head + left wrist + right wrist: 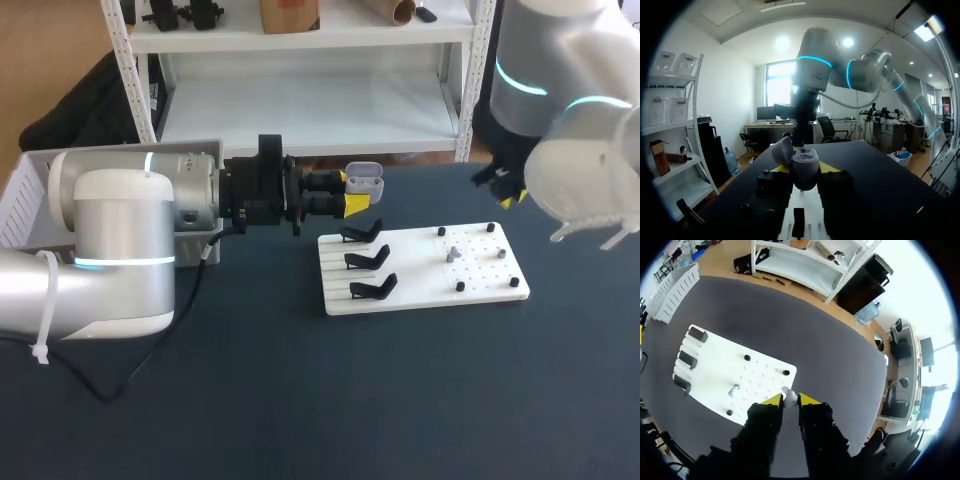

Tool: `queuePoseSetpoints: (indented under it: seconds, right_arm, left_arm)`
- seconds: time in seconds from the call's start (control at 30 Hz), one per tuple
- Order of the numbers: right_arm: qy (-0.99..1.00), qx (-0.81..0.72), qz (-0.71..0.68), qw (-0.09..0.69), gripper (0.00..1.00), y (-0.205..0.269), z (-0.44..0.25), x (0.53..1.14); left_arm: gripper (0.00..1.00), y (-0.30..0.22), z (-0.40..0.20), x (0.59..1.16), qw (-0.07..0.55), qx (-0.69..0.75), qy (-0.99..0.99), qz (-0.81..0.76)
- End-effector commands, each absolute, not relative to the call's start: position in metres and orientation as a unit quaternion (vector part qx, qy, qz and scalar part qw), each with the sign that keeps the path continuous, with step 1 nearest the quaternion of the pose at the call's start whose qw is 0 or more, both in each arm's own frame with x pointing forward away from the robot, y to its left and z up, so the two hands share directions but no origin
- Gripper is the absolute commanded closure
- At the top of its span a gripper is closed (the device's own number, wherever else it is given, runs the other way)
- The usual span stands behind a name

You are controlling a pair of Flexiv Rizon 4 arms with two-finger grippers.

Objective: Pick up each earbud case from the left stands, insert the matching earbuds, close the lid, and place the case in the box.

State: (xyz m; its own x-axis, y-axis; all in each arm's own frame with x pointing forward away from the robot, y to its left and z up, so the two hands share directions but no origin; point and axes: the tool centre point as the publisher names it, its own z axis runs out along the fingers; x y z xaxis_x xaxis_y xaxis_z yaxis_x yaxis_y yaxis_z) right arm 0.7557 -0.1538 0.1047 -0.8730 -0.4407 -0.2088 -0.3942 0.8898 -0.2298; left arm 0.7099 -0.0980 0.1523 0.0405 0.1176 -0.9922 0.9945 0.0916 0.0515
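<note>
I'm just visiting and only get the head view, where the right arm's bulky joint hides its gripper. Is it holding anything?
Observer: Yes. The right wrist view shows a small white earbud pinched between the yellow tips of the right gripper, near the edge of the white board.
Visitor: And the case on the left arm, is it really gripped or just resting there?
Observer: Gripped. In the left wrist view the left gripper has a yellow tip against each side of the earbud case, whose lid is tipped open.
</note>
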Motion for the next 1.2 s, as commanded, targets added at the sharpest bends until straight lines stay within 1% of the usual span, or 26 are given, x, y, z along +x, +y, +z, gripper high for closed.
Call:
queuePoseSetpoints:
  seconds: [0.03, 0.2, 0.4, 1.0, 1.07, 1.1, 1.13, 1.2]
  right_arm:
    - [0.96, -0.21, -0.103, 0.157, 1.0, -0.15, 0.138, 0.719]
    - [0.959, -0.216, -0.095, 0.154, 1.0, -0.142, 0.152, 0.701]
    - [0.961, -0.223, -0.054, 0.155, 1.0, -0.13, 0.163, 0.679]
    - [0.961, -0.223, -0.054, 0.155, 1.0, -0.13, 0.163, 0.679]
    - [0.967, -0.201, -0.074, 0.135, 1.0, -0.123, 0.162, 0.678]
    - [0.968, -0.193, -0.072, 0.143, 1.0, -0.119, 0.165, 0.675]
    - [0.976, -0.16, -0.088, 0.121, 1.0, -0.117, 0.166, 0.674]
    - [0.979, -0.124, -0.097, 0.127, 1.0, -0.111, 0.171, 0.667]
  left_arm:
    - [1.0, -0.098, 0.152, 0.71, 0.506, 0.515, 0.539, -0.434]
    - [1.0, -0.098, 0.152, 0.71, 0.506, 0.515, 0.539, -0.434]
    - [1.0, -0.098, 0.152, 0.71, 0.506, 0.515, 0.539, -0.434]
    - [1.0, -0.098, 0.152, 0.71, 0.506, 0.515, 0.539, -0.434]
    - [1.0, -0.098, 0.152, 0.71, 0.506, 0.515, 0.539, -0.434]
    - [1.0, -0.098, 0.152, 0.71, 0.506, 0.515, 0.539, -0.434]
    - [1.0, -0.098, 0.152, 0.71, 0.506, 0.515, 0.539, -0.434]
    - [1.0, -0.098, 0.152, 0.71, 0.506, 0.515, 0.539, -0.434]
